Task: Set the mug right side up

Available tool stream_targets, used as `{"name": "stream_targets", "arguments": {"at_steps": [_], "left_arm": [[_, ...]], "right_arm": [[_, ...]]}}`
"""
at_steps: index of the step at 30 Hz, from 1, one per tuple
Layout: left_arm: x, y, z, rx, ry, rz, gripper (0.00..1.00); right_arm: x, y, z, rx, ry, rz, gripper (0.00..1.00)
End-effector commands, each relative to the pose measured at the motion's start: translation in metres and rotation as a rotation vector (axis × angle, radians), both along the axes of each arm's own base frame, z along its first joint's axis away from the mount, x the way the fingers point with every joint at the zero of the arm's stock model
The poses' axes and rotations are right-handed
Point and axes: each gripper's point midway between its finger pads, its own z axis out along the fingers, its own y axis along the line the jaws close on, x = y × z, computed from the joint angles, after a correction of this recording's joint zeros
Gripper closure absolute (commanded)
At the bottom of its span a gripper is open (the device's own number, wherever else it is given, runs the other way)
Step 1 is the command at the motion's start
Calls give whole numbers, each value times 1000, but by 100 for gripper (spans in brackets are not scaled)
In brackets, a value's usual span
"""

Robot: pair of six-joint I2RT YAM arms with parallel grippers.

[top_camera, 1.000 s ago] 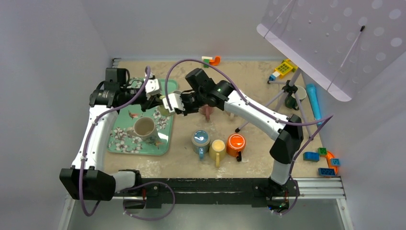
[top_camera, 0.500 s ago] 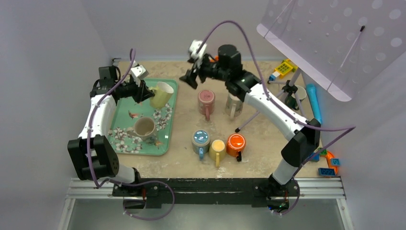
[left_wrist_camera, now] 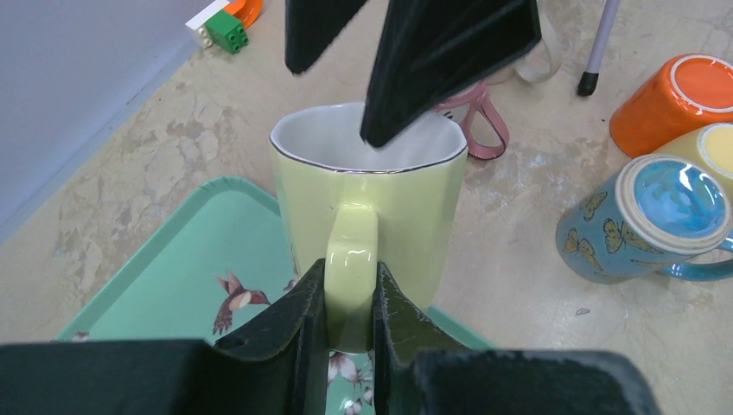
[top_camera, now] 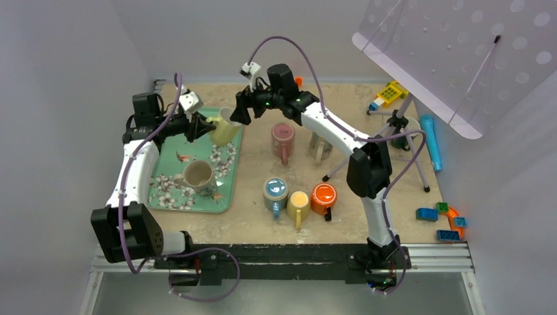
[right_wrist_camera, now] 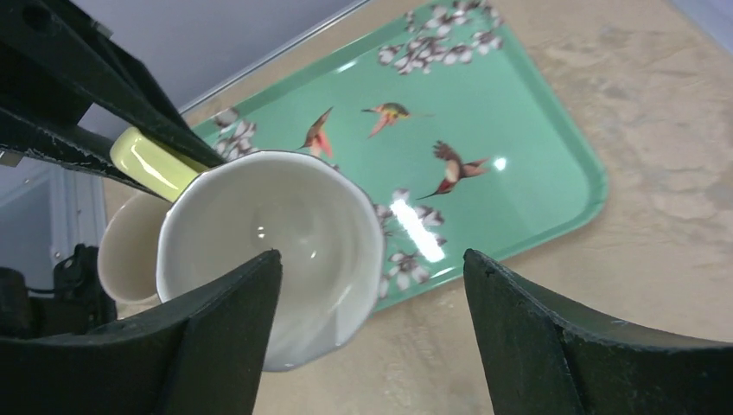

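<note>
The arms are standing at the near edge of a beige, stone-patterned tabletop, closed in by pale grey walls. Three upside-down mugs are sitting nearest in a row: a blue butterfly mug, a yellow mug and an orange mug. To their left a green floral tray is carrying a beige mug. Farther back a pink mug and a grey mug are resting beside a tripod stand, with toy blocks along the right and a white polka-dot umbrella leaning overhead.

The yellow-green mug is hanging over the tray's far right corner, mouth upward and slightly tilted. It is showing a white inside, a thin dark line on its wavy rim, and a matching handle. The left gripper is pinching that handle between its fingers. The right gripper is hovering at the mouth with its fingers spread wide, one on each side of the rim, not touching it.

A second ago both grippers were meeting at the mug over the tray's right edge, the right one clamped. Since then it has let go, swung off toward the far wall, and is now coming back close to the rim.
</note>
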Motion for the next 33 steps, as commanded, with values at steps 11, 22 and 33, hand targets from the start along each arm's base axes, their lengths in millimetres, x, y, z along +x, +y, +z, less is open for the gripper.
{"name": "stream_targets", "arguments": {"at_steps": [11, 22, 33], "left_arm": [[8, 0, 28, -12, -138, 10, 97], [45, 46, -12, 86, 37, 216, 0], [46, 61, -8, 89, 47, 308, 0]], "right_arm": [[-16, 27, 1, -20, -23, 44, 100], [41, 37, -12, -150, -214, -235, 100], [81, 50, -23, -79, -197, -395, 100]]}}
